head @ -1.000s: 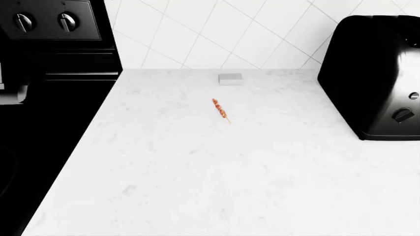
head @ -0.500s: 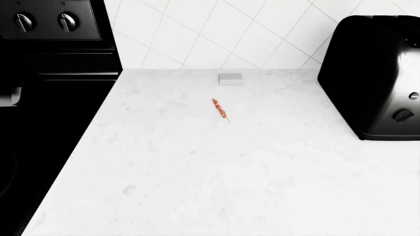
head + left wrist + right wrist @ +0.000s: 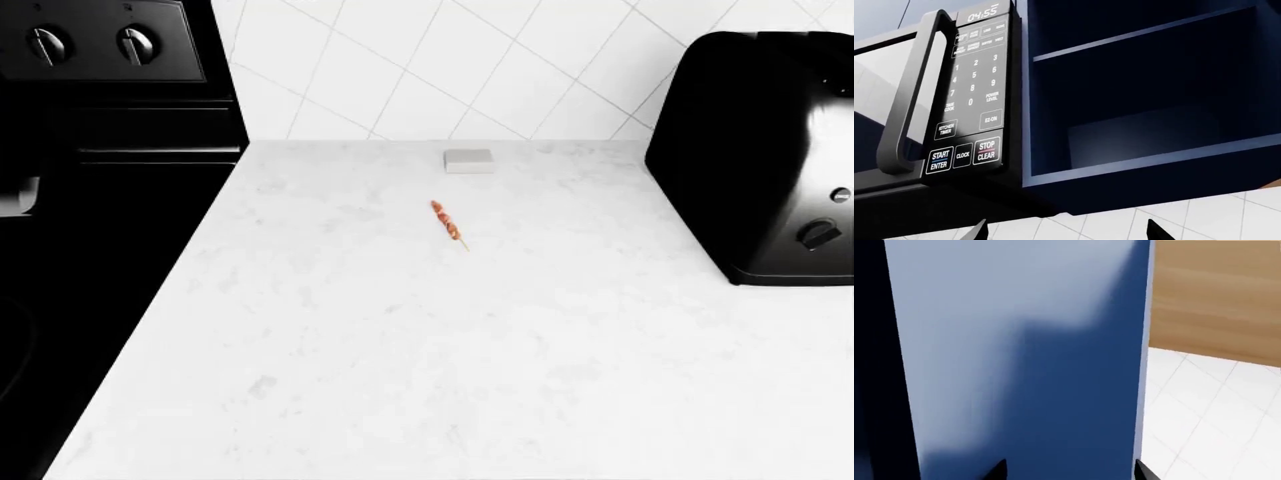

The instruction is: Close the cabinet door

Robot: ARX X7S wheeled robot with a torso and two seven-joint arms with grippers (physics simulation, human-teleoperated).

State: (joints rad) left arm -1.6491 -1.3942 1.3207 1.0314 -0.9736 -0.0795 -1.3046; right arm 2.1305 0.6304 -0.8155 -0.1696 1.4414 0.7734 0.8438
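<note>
Facing the open cabinet door (image 3: 1021, 355), the right fingers (image 3: 997, 470) sit spread and empty; head view unchanged, door unclosed.

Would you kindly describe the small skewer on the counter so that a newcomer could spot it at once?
Start at the white marble counter between the black stove and the black toaster. Near its middle, just in front of a small grey block by the tiled wall, lies the skewer. It is the only thin, reddish-orange thing there.
</note>
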